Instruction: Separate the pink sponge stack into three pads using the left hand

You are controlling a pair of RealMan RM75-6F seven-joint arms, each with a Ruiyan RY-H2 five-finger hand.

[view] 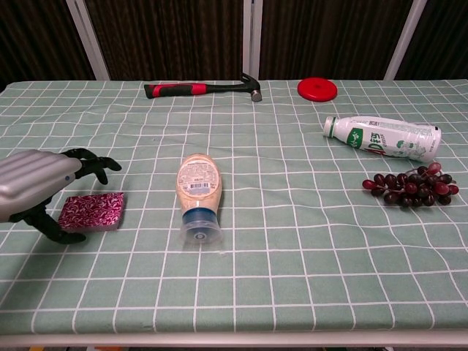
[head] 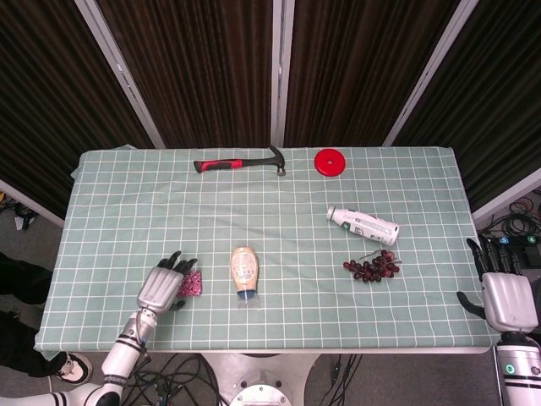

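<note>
The left hand (head: pixel 163 284) had a smooth silver-grey shell over its back, lightly ribbed in the chest view, and slim black fingers (view: pixel 93 162) with a black thumb below. Behind it ran a wrist and forearm of silver and grey segments, seen in the head view. The right hand (head: pixel 505 296) was built alike: a pale silver back plate, black fingers, and a white wrist cuff bearing a small green ring mark.
</note>
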